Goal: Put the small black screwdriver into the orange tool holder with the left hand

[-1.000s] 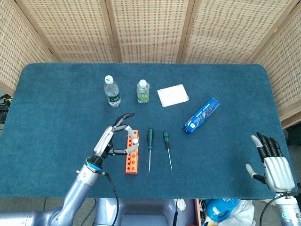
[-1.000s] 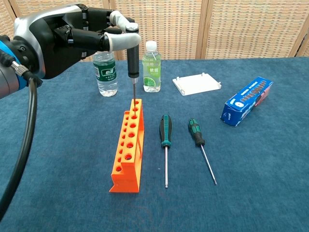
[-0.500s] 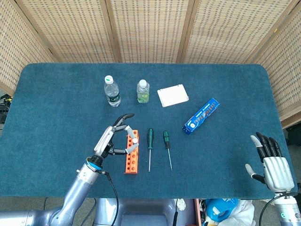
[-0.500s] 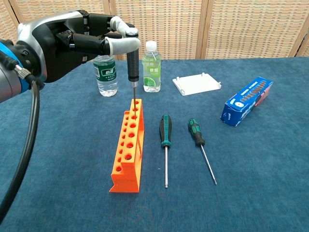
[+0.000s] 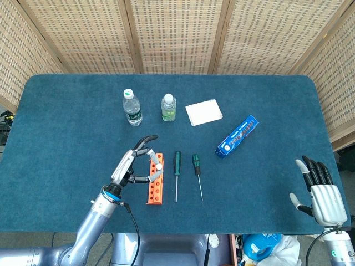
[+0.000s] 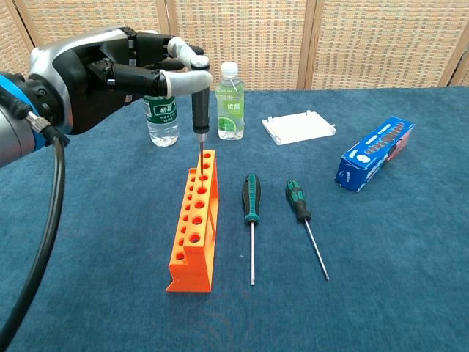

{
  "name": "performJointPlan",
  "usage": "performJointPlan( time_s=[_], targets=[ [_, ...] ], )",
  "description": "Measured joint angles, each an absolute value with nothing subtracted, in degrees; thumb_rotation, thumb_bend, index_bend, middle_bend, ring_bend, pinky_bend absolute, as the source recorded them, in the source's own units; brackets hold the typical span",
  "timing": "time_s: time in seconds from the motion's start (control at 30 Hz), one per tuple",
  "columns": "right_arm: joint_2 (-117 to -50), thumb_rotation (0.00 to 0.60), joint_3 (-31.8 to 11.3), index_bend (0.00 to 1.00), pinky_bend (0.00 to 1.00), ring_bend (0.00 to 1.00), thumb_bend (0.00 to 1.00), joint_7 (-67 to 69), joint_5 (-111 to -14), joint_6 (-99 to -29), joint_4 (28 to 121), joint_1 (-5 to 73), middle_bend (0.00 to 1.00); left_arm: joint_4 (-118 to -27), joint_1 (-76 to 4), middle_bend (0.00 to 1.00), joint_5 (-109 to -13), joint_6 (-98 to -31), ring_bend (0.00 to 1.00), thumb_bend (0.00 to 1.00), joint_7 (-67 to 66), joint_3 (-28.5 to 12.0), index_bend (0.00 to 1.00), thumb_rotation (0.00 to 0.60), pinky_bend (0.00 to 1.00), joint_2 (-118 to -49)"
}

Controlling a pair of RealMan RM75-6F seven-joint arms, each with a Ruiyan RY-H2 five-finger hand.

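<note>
left hand [image 6: 110,70]: pinching small black screwdriver [image 6: 199,114] upright, tip at orange tool holder [image 6: 196,220] (hole near the middle) | right hand [image 5: 321,191]: fingers spread, holding nothing

The left hand [image 6: 110,70] fills the upper left of the chest view: a glossy black palm and black fingers under a silver-grey back shell, with pale grey tips on the thumb and nearest finger. A blue ring with small metal screws marks the wrist at the left edge, and a thick black cable [image 6: 40,242] loops down from it. In the head view the left arm [image 5: 89,233], lower left, is silver-grey. The right hand [image 5: 321,191], lower right, has a white back and dark fingers.
</note>
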State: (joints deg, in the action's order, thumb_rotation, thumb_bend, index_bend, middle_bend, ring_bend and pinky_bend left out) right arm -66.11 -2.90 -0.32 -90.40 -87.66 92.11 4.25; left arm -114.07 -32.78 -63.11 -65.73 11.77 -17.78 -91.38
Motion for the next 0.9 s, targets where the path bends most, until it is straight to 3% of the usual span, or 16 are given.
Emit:
performJointPlan(
  time_s=[0.9],
  targets=[
    [-66.1, 0.6, -2.9, 0.0, 0.0, 0.0, 0.28, -0.2, -90.6, -87.8, 92.3, 4.2, 0.0, -109.7, -32.7, 0.13, -63.3, -64.2, 0.0, 0.4, 13.0, -16.4, 0.72, 0.6, 0.0, -92.8]
  ],
)
